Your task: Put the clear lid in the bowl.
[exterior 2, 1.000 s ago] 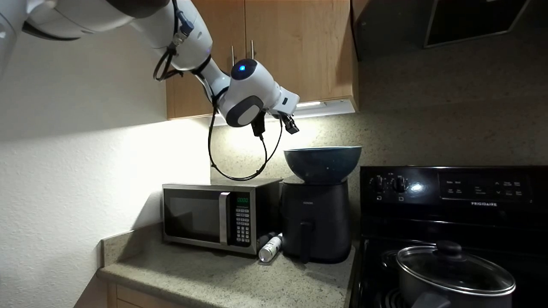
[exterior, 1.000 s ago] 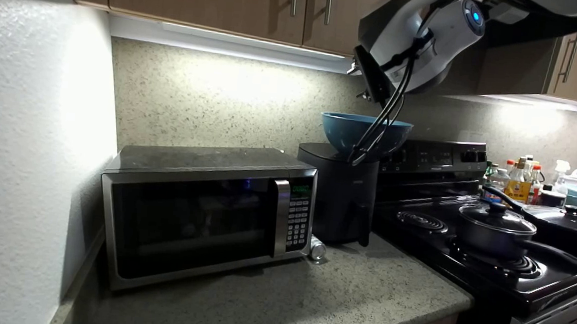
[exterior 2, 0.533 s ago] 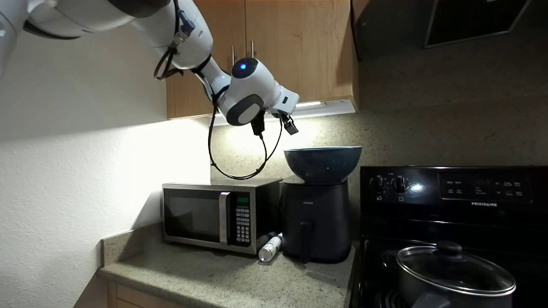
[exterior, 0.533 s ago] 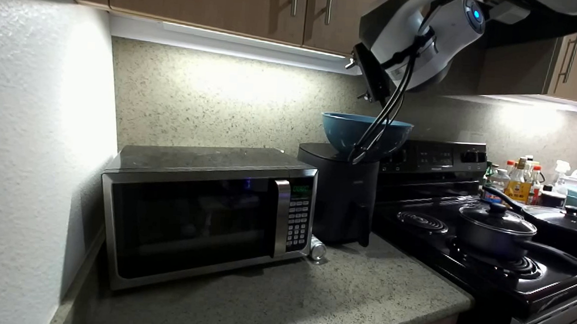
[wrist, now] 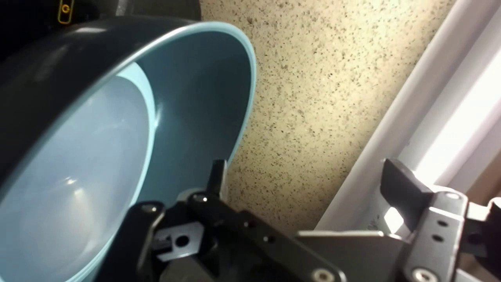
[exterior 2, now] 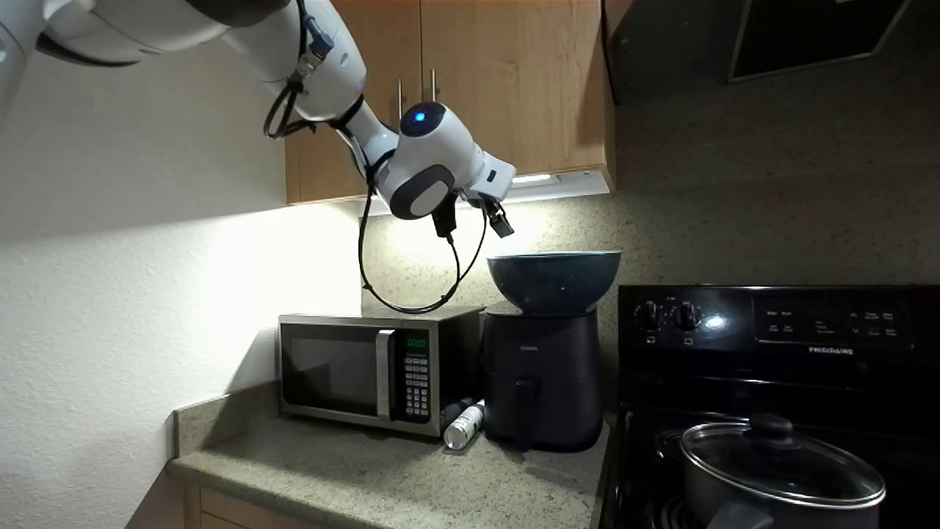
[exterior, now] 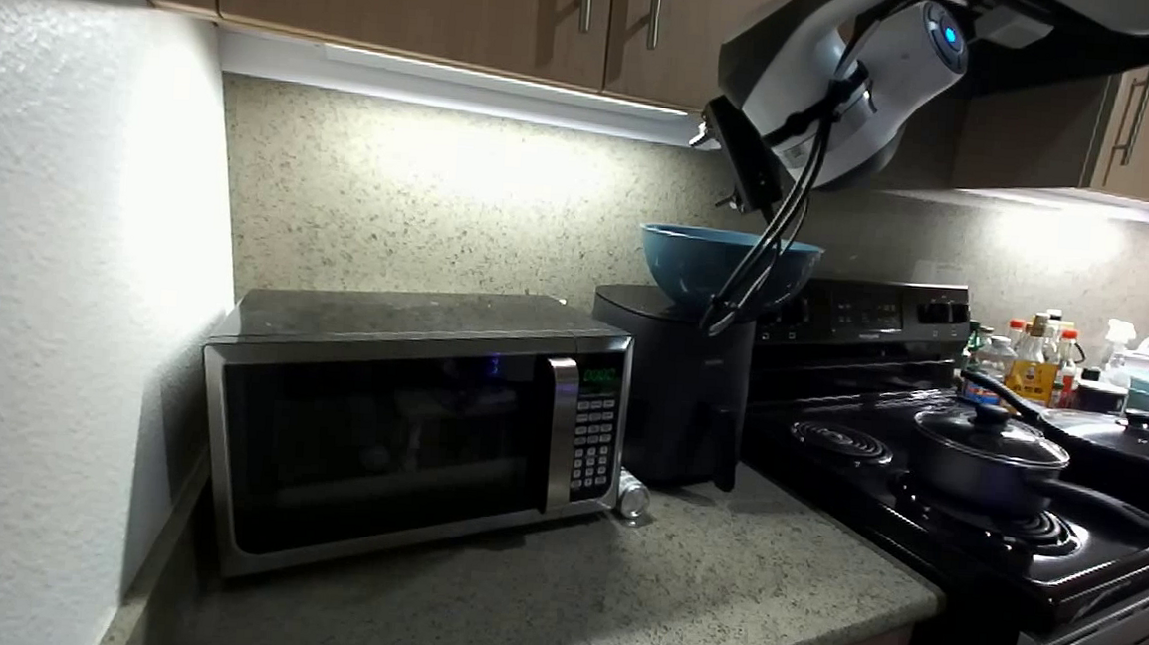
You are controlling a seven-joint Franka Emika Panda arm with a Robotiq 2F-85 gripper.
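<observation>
The deep teal-blue bowl [exterior: 680, 262] stands upright on a black appliance in both exterior views [exterior 2: 554, 285]. The wrist view looks into the bowl [wrist: 195, 90] from above. Inside it lies a pale, translucent-looking round disc [wrist: 82, 156] with a light teal edge. It fits the clear lid, though its exact shape is hard to tell. The bowl's wall hides it in both exterior views. My gripper [exterior 2: 501, 222] hovers above the bowl's rim on the microwave side, apart from it. In the wrist view my gripper [wrist: 303, 168] has its fingers wide apart with nothing between them.
The black appliance [exterior 2: 543, 367] stands between the microwave [exterior 2: 330, 375] and the stove [exterior 2: 742, 360]. A wall cabinet [exterior 2: 514, 88] with a lit underside hangs close above the gripper. A lidded pot [exterior 2: 782, 470] sits on the stove. A white bottle [exterior 2: 464, 426] lies on the counter.
My gripper has tipped and shifted very slightly down and toward the stove, and its hanging cable swung with it. The bowl has not moved.
</observation>
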